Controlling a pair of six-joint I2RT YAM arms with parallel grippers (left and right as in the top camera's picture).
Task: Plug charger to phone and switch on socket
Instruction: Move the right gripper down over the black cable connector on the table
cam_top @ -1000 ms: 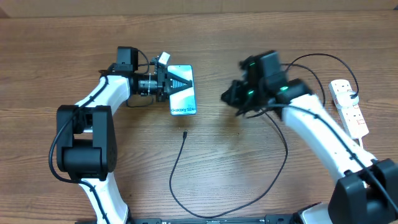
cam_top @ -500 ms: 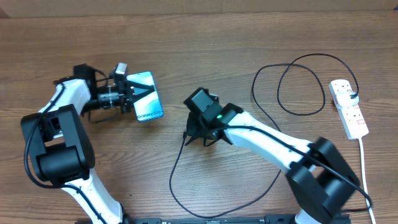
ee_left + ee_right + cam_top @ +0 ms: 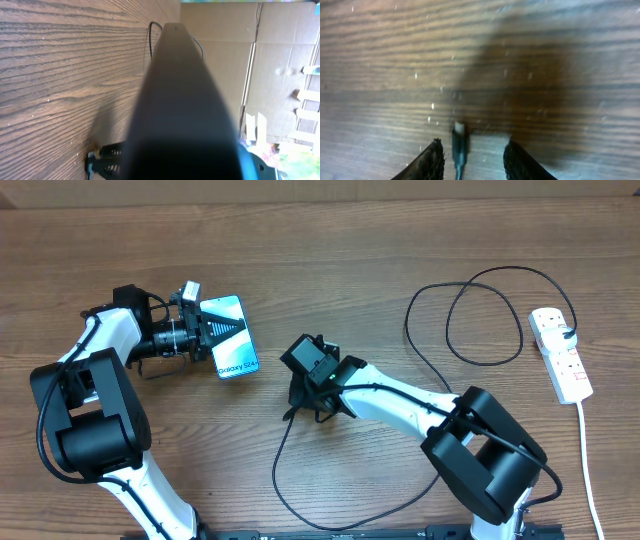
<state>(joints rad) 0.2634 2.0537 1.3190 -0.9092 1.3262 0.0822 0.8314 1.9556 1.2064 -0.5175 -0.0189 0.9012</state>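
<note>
Left gripper [image 3: 228, 329] clamped the phone [image 3: 238, 361], likely steadying it; right gripper [image 3: 470, 160] hung open, straddling the charger plug tip [image 3: 459, 142] for pickup.

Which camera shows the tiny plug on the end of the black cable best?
The right wrist view: the plug tip lies sharp and close between the open fingers. From overhead, the right gripper covers it. The left wrist view shows mostly the phone, no tip.

Phone [image 3: 230, 340] left of the table's [image 3: 350, 240] centre, clamped in the left gripper [image 3: 205, 332], charger [image 3: 275, 472] plug tip at mid-table between the right gripper's [image 3: 305, 402] parted fingers, cable looping toward the front edge, socket [image 3: 560, 355] along the right edge
</note>
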